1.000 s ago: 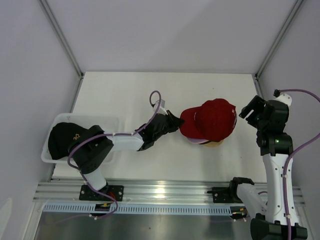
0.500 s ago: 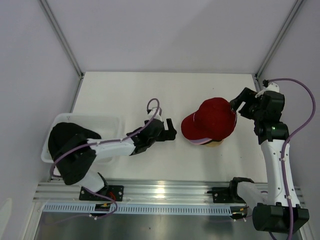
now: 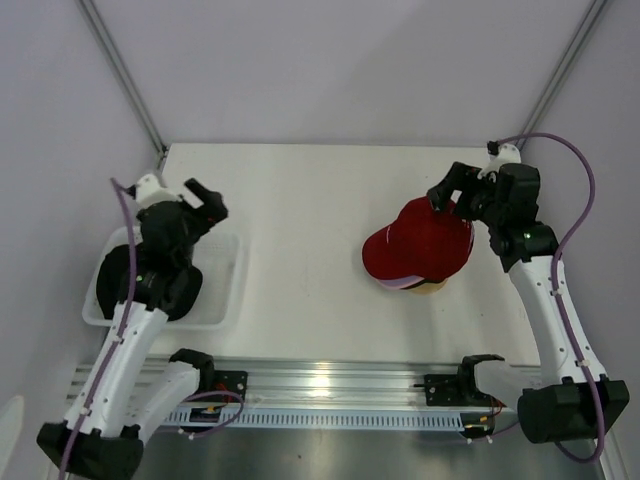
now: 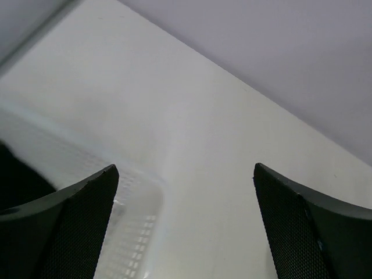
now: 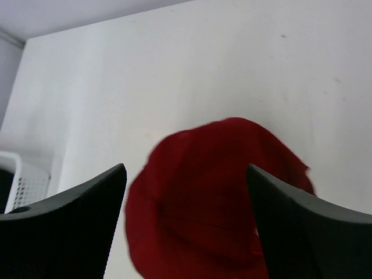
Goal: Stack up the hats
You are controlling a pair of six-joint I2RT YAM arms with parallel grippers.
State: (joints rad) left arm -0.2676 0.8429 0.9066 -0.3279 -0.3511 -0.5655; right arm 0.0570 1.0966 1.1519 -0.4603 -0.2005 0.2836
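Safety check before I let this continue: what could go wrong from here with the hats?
1. The right jaws, open, hang close by the red hat; a bump could slide it off the pile.
2. The black hat lies in the mesh basket, partly hidden under the left arm; a blind grab may snag the basket wall.

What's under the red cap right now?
A thin pale brim edge and a bit of a tan cap peek out at the near rim of the red cap. Whatever else lies beneath is covered, so I cannot count the caps below.
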